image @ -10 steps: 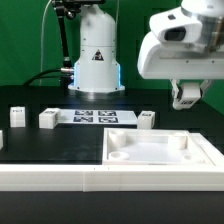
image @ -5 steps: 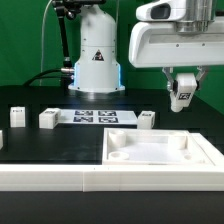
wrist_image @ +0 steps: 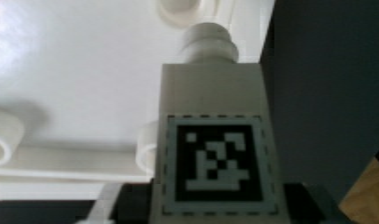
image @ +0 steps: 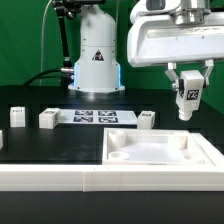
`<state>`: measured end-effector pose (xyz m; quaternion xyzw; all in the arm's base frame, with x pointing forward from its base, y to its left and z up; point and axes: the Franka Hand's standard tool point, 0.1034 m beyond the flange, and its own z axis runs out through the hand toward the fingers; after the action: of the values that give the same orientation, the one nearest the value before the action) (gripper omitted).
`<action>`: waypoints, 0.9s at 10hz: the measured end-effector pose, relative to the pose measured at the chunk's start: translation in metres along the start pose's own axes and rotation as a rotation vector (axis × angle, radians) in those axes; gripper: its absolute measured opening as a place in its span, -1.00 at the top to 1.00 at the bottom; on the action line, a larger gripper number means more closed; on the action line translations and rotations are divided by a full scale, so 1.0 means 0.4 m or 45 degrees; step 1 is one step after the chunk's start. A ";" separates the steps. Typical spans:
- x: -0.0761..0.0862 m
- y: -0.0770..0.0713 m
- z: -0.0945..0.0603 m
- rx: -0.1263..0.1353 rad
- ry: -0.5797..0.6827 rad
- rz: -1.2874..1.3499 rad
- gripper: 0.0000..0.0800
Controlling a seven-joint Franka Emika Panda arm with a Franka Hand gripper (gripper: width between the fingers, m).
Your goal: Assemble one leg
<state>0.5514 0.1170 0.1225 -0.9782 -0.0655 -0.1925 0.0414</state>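
Observation:
My gripper (image: 187,88) is shut on the leg (image: 187,98), a small white post with a black-and-white tag, and holds it upright in the air above the far right of the large white panel (image: 160,152). In the wrist view the leg (wrist_image: 212,120) fills the middle, tag facing the camera, its round peg pointing down toward the panel (wrist_image: 61,90). My gripper (wrist_image: 212,200) clamps the leg from both sides. The leg hangs clear above the panel.
The marker board (image: 93,117) lies at the middle back. Other white leg posts stand at the exterior view's left (image: 16,116), (image: 47,120) and behind the panel (image: 147,119). The robot base (image: 95,55) stands at the back. A white rail (image: 60,178) runs along the front.
My gripper has turned the leg from tilted to upright and has risen slightly, with the leg still held.

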 end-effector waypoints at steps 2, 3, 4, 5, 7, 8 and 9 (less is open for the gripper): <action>0.016 0.000 -0.002 0.005 0.209 -0.002 0.27; 0.010 0.000 0.004 0.005 0.221 -0.004 0.27; 0.013 0.001 0.004 0.005 0.215 -0.006 0.27; 0.018 0.007 0.004 0.000 0.214 -0.014 0.27; 0.091 0.034 0.019 -0.012 0.234 -0.042 0.27; 0.116 0.041 0.036 -0.014 0.231 -0.059 0.27; 0.153 0.052 0.055 -0.017 0.240 -0.063 0.27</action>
<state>0.6186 0.1055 0.1242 -0.9541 -0.0840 -0.2853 0.0360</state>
